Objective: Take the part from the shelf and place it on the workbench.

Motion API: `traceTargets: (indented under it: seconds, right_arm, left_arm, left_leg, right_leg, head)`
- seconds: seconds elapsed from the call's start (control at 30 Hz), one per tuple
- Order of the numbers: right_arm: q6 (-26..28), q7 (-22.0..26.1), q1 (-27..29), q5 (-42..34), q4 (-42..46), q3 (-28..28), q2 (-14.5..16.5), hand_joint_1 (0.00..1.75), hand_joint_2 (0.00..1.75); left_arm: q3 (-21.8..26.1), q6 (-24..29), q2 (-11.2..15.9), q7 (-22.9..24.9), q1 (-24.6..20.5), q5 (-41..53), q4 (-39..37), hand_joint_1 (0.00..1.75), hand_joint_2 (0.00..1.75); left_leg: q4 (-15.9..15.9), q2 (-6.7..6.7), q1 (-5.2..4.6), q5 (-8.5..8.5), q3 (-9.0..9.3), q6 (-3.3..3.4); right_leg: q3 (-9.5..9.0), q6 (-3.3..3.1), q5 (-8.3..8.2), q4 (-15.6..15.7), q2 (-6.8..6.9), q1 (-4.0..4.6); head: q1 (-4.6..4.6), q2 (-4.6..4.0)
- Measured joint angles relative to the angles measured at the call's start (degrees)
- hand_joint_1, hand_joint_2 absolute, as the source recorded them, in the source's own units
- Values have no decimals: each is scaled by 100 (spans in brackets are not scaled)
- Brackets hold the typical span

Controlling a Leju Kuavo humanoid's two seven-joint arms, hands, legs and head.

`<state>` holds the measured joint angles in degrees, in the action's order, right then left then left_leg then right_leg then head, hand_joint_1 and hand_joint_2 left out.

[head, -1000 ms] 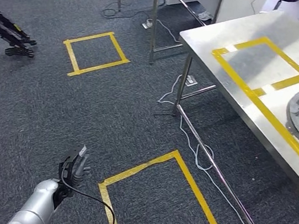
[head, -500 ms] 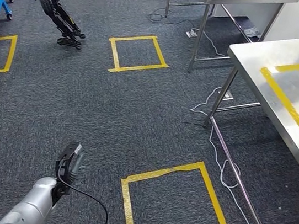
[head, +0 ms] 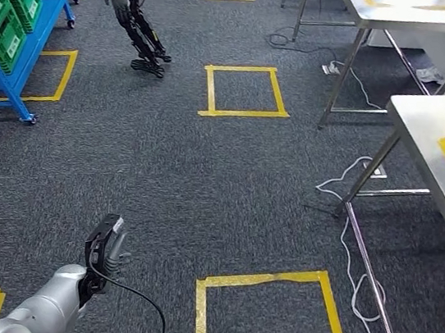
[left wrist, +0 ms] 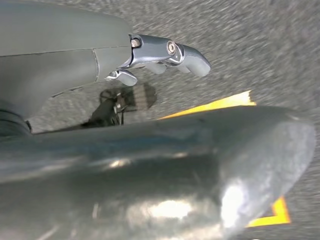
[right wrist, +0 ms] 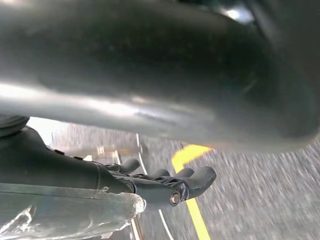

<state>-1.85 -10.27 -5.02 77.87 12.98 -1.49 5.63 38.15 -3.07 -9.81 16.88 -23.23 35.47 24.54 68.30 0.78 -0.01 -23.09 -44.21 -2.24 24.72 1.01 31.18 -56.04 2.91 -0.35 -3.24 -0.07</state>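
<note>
No part in either hand yet. Blue shelf with green bins far off to robot's left, across floor. Which bin has part: cannot tell. Left hand hangs low over carpet, fingers loose, holding nothing. Right hand same, empty. Table on right, well apart from shelf. All steps left: reach shelf, grab, carry, put down.

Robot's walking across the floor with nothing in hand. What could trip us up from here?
The white cable trailing over the grey carpet by the steel workbench's leg might snag a foot. The other robot beside the blue shelf of green bins could block the approach. The black wire looping off the left hand may catch during a grasp.
</note>
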Motion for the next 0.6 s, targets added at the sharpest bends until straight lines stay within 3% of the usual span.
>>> traceTargets:
  seconds: [0.07, 0.1, 0.13, 0.2, 0.23, 0.27, 0.33, 0.37, 0.4, 0.43, 0.5, 0.53, 0.57, 0.6]
  right_arm:
    - [-23, -2, -27, 10, -1, -34, 8, 0, 0]
    - [-36, -4, -47, 19, -1, -51, 9, 0, 0]
    - [-38, -6, -66, 27, 3, -63, 9, 0, 0]
    - [-42, -4, -89, 42, 10, -88, 11, 0, 0]
    - [-43, -2, -93, 46, 13, -107, 12, 0, 0]
    - [-47, -1, -92, 49, 13, -126, 13, 0, 0]
    - [-60, -1, -84, 55, 11, -154, 14, 0, 0]
    - [-70, -1, -74, 61, 11, -164, 14, 0, 0]
    - [-78, 0, -65, 68, 11, -173, 14, 0, 0]
    - [-85, 0, -58, 80, 11, -183, 14, 0, 0]
    - [-91, 2, -48, 103, 7, -200, 15, 0, 0]
    - [-95, 2, -55, 113, 4, -210, 16, 0, 0]
    - [-98, 3, -71, 119, 2, -219, 17, 0, 0]
    - [-102, 4, -93, 122, 1, -227, 18, 0, 0]
  left_arm:
    - [53, 36, 2, -31, -46, -1, -63, 0, 0]
    - [78, 53, 2, -61, -66, -1, -88, 0, 0]
    - [97, 54, 3, -97, -68, -1, -96, 0, 0]
    - [145, 51, 15, -181, -76, 1, -104, 0, 0]
    - [166, 49, 10, -212, -92, 2, -109, 0, 0]
    - [180, 48, 2, -229, -107, 2, -114, 0, 0]
    - [193, 45, -19, -237, -116, 3, -131, 0, 0]
    - [198, 44, -22, -237, -110, 4, -141, 0, 0]
    - [206, 44, -22, -237, -106, 4, -150, 0, 0]
    - [216, 44, -21, -237, -107, 6, -158, 0, 0]
    - [241, 42, -21, -235, -132, 13, -174, 0, 0]
    - [258, 39, -23, -233, -150, 18, -183, 0, 0]
    - [280, 37, -21, -231, -164, 22, -193, 0, 0]
    - [302, 34, -16, -229, -170, 25, -202, 0, 0]
  left_leg:
    - [-777, 226, -47, 398, 291, 113]
    - [-1051, 299, -71, 463, 409, 183]
    - [-1042, 221, -56, 421, 410, 228]
    - [-1053, 58, -29, 341, 453, 294]
    - [-1057, -19, -16, 305, 482, 323]
    - [-1059, -98, -15, 272, 503, 342]
    - [-1059, -264, -12, 226, 549, 352]
    - [-1058, -357, -8, 206, 582, 341]
    - [-1057, -449, -1, 187, 623, 324]
    - [-1057, -543, 8, 163, 672, 300]
    - [-1034, -710, 21, 113, 736, 232]
    - [-1017, -781, 29, 100, 737, 192]
    - [-1009, -842, 40, 100, 722, 151]
    - [-1008, -897, 55, 113, 705, 106]
  right_leg:
    - [-301, 108, 241, 73, 235, 39]
    - [-439, 157, 337, 138, 359, 65]
    - [-502, 176, 369, 194, 413, 67]
    - [-455, 205, 506, 0, 229, 51]
    - [-261, 212, 626, -345, 52, 41]
    - [55, 214, 755, -837, -127, 34]
    - [786, 220, 881, -1741, -260, 21]
    - [1059, 220, 776, -1922, -276, 15]
    - [1214, 220, 549, -1856, -288, 6]
    - [1256, 220, 226, -1578, -324, -9]
    - [1161, 236, -360, -846, -574, -72]
    - [1101, 231, -509, -597, -699, -93]
    - [1069, 215, -560, -479, -786, -98]
    - [1050, 178, -553, -448, -792, -84]
  head:
    - [11, 0]
    - [18, 0]
    - [31, 1]
    - [64, 2]
    - [80, 3]
    - [102, 3]
    - [111, 3]
    - [116, 3]
    - [116, 3]
    - [117, 3]
    - [121, 3]
    - [122, 3]
    - [124, 3]
    - [126, 3]
